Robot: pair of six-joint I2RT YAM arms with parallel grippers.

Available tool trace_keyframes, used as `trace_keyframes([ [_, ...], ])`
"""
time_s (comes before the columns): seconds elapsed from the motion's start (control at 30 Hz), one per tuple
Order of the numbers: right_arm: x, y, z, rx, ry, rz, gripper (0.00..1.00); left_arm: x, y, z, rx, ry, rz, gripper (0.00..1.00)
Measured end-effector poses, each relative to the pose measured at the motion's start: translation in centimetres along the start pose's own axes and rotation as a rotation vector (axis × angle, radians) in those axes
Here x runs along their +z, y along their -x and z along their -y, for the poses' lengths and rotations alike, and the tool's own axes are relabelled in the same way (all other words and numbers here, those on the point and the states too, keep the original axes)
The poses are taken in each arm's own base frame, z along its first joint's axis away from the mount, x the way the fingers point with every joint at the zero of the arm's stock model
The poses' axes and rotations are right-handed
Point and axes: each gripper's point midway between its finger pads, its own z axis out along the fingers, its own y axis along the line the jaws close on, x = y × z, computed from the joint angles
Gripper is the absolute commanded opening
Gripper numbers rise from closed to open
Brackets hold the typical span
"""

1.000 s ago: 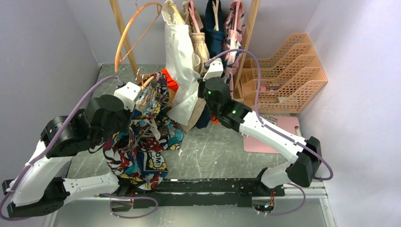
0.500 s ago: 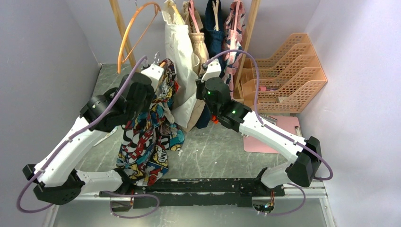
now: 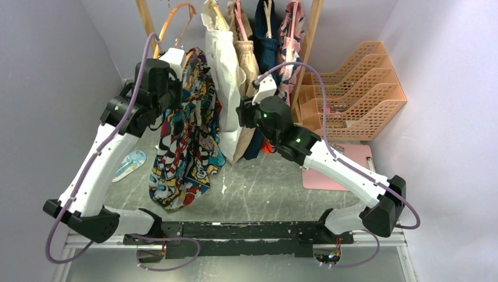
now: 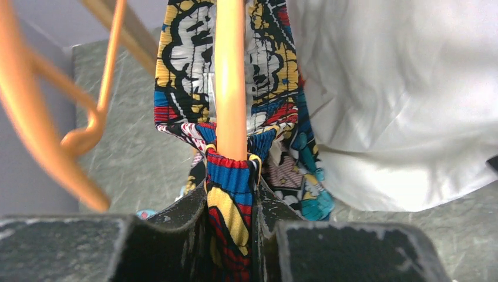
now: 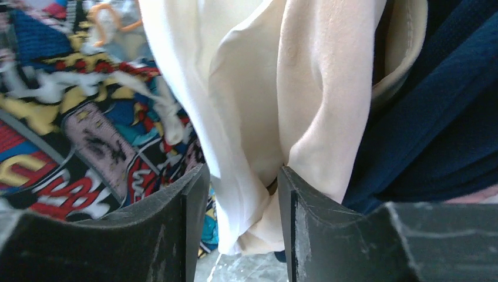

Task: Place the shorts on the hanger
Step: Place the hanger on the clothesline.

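My left claw (image 4: 232, 197) is pinched tight on the shorts (image 3: 185, 147) and the hanger (image 4: 230, 76) together, holding them up over the counter's (image 3: 264, 182) far-left corner. My right claw (image 5: 244, 220) has cream cloth (image 5: 246, 88) between its jaws; whether it grips, I cannot tell.
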Motion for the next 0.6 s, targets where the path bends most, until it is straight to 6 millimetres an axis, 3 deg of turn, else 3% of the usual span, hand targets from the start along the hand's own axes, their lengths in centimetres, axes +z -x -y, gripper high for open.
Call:
trace_keyframes([
  [0.27, -4.2, 2.4, -1.0, 0.050, 0.125, 0.015, 0.58, 1.5, 3.3, 2.5, -0.016, -0.124, 0.036, 0.07],
  [0.4, -7.0, 3.8, -1.5, 0.094, 0.200, 0.039, 0.59, 1.8, 5.1, 2.4, -0.031, -0.141, 0.076, 0.07],
  [0.6, -10.4, 4.5, -1.7, 0.123, 0.284, 0.053, 0.59, 3.1, 5.5, 2.0, -0.049, -0.161, 0.081, 0.07],
])
